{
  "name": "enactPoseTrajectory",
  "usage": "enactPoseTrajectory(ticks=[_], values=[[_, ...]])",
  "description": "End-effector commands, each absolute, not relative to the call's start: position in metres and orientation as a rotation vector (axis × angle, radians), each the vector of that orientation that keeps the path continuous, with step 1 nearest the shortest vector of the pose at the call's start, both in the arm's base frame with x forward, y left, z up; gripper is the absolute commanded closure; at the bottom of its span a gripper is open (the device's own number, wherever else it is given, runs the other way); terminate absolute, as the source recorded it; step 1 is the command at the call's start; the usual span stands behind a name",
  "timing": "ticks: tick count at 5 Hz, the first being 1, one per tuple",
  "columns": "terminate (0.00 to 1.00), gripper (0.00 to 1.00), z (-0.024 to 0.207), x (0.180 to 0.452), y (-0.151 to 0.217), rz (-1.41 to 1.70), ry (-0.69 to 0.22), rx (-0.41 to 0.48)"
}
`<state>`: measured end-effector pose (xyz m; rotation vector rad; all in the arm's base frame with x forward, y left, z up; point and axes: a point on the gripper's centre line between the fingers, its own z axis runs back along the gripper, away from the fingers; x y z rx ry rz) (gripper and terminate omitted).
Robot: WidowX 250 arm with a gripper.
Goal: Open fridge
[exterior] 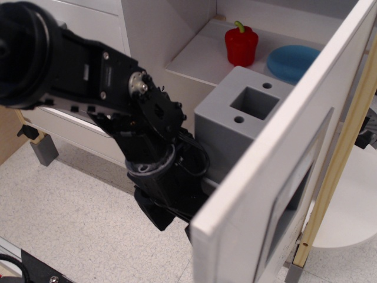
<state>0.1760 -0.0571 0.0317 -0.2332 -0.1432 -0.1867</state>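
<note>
Jaws hidden behind upright fridge (283,177) door, swung open toward camera.

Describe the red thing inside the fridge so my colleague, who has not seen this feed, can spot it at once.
Start at the big white fridge door, swung open on the right, and look past its top edge into the cabinet. On the white shelf behind the grey box stands a red bell pepper. Unlike the flat blue disc to its right, it is glossy red with a green stem.
</note>
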Motion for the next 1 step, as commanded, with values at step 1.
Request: enactPoseTrajectory(ticks=[1], values=[[1.00, 0.00, 0.0509, 0.1849, -0.0424, -0.205, -0.200, -0.238]])
